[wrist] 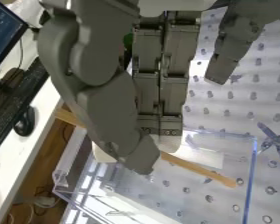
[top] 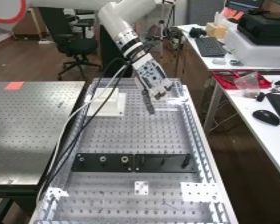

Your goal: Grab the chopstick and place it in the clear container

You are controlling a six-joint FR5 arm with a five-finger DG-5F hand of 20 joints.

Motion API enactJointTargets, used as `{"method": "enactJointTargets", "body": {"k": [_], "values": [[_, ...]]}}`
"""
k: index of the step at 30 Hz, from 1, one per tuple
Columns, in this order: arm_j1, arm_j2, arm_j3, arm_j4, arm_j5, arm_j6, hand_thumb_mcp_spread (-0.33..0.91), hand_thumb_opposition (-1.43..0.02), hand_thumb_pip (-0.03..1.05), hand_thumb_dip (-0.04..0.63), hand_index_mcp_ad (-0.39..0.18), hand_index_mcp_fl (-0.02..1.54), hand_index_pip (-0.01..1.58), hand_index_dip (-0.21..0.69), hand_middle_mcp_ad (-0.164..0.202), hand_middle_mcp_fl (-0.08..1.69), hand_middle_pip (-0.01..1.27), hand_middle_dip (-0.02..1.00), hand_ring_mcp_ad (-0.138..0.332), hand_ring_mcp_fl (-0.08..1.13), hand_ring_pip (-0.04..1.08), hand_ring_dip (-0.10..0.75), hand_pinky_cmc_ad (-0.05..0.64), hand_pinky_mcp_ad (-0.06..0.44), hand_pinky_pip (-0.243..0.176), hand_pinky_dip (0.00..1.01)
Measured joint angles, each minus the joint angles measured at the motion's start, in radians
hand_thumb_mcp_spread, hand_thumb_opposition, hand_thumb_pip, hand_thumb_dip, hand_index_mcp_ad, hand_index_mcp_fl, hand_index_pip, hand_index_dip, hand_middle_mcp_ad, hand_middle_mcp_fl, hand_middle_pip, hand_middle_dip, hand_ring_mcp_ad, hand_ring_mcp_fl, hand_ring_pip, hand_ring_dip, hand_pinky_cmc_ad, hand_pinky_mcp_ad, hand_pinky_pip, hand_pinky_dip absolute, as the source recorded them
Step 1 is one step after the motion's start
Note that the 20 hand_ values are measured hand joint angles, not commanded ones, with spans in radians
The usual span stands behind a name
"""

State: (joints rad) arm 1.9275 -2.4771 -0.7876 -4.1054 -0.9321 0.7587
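One tilted hand (top: 158,87) round chopstick (wrist: 202,171)

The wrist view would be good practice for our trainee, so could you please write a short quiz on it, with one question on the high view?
1. True or false: the curled fingers hold the wooden chopstick.
2. In the wrist view, the chopstick's tip shows within the outline of: A) the computer mouse; B) the clear container; C) the keyboard.
3. Fill in the colour: in the high view, the red tray sits on the ____ desk.

Key: 1 true; 2 B; 3 white.
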Motion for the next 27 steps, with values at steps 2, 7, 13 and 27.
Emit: {"method": "enactJointTargets", "body": {"k": [2,7,13,27], "values": [[0.0,0.0,0.001,0.002,-0.002,-0.008,0.66,-1.18,0.65,0.284,-0.147,1.01,1.05,0.017,-0.005,1.0,0.71,0.52,-0.084,0.99,0.13,0.593,0.442,0.309,-0.028,0.41],[0.0,0.0,0.006,0.017,-0.03,-0.037,0.63,-1.18,0.68,0.283,-0.101,0.9,1.11,0.019,0.0,0.98,0.72,0.5,-0.075,0.91,0.12,0.527,0.459,0.33,-0.042,0.5],[-0.001,0.001,0.017,0.03,-0.051,-0.065,0.44,-0.96,0.78,0.33,-0.073,0.59,1.09,0.003,0.033,0.79,0.81,0.5,-0.035,0.75,0.21,0.48,0.457,0.34,-0.075,0.64],[0.002,-0.006,0.092,-0.002,-0.034,-0.127,0.41,-0.88,0.82,0.349,-0.072,0.43,1.02,0.002,0.066,0.62,0.81,0.5,-0.005,0.38,0.21,0.401,0.459,0.344,-0.105,0.73]]}}
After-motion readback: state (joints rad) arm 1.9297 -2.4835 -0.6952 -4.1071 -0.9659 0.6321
